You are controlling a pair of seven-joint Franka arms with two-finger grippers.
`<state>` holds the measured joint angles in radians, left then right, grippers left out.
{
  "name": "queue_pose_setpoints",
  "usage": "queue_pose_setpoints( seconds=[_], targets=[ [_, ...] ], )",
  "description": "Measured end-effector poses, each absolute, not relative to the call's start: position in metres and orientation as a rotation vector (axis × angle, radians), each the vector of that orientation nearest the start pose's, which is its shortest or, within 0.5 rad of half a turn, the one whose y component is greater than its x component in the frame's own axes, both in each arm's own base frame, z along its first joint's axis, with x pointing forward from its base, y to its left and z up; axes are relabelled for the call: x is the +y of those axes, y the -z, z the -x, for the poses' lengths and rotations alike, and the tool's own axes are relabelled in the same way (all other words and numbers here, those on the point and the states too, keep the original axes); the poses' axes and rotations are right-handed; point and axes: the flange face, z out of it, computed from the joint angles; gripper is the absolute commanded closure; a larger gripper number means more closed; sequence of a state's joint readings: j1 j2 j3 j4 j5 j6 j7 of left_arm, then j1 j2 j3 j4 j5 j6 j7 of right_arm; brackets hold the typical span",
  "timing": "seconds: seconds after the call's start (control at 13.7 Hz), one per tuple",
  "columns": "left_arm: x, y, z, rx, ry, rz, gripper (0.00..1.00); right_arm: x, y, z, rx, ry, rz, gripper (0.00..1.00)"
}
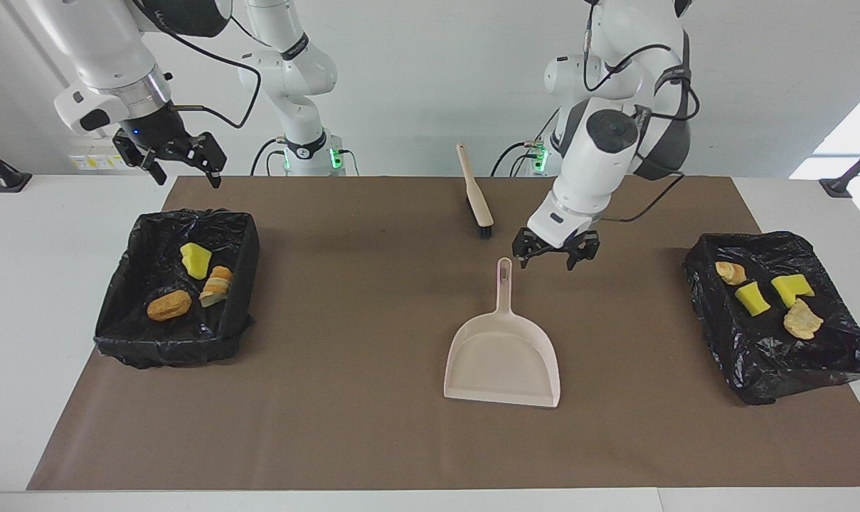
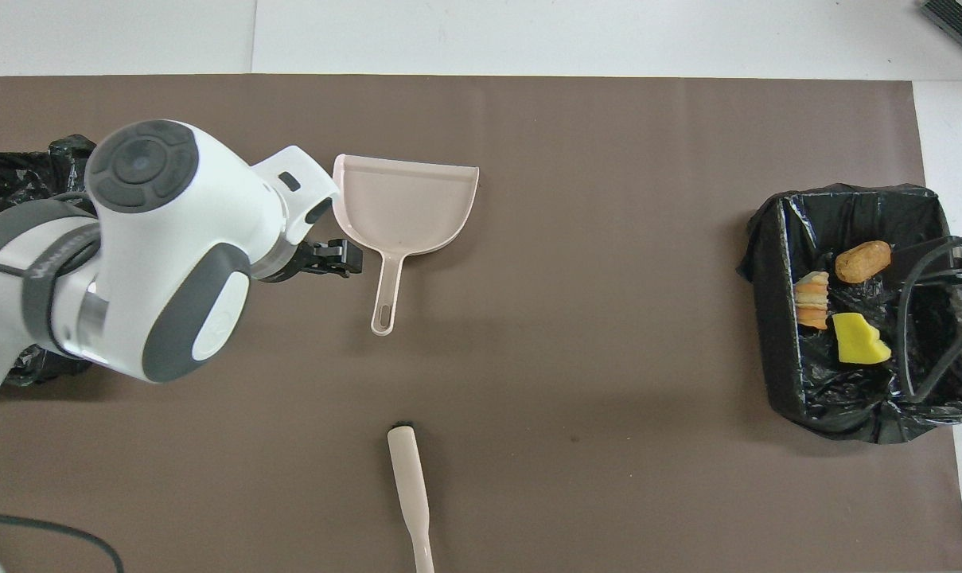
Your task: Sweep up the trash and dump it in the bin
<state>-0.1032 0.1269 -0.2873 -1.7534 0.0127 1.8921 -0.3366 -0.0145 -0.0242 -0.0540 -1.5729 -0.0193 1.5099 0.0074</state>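
Over the mat beside the dustpan (image 1: 501,353), left tool (image 1: 556,254) hangs wide open, empty.

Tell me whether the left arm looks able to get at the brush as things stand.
Probably yes. The left hand hangs open and empty over the mat beside the dustpan handle. The brush lies free on the mat, nearer to the robots, with nothing between it and the hand.
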Motion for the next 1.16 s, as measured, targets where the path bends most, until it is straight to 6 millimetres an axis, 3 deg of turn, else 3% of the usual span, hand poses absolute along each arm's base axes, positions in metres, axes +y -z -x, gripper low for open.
queue_pose_setpoints(
  seconds=[0.15,0.36,0.51,0.65,0.8,0.95,1.16],
  targets=[
    [-0.189,-0.531,-0.549,0.013,0.016,3.149,0.00,-0.040,-0.632,-0.539,0.121,-0.062,3.155,0.00],
    [-0.128,-0.554,-0.552,-0.119,-0.029,3.127,0.00,-0.040,-0.632,-0.539,0.121,-0.062,3.155,0.00],
    [-0.077,-0.575,-0.559,-0.068,-0.046,3.128,0.00,-0.040,-0.632,-0.539,0.121,-0.062,3.155,0.00],
    [-0.041,-0.606,-0.556,-0.018,-0.030,3.130,0.00,-0.040,-0.632,-0.539,0.121,-0.062,3.155,0.00],
    [-0.035,-0.636,-0.547,0.031,-0.006,3.126,0.00,-0.040,-0.632,-0.539,0.121,-0.062,3.155,0.00],
    [-0.042,-0.662,-0.534,0.068,-0.009,3.121,0.00,-0.040,-0.632,-0.539,0.121,-0.062,3.155,0.00],
    [-0.052,-0.678,-0.518,0.096,-0.032,3.113,0.00,-0.040,-0.632,-0.539,0.121,-0.062,3.155,0.00]
  ],
)
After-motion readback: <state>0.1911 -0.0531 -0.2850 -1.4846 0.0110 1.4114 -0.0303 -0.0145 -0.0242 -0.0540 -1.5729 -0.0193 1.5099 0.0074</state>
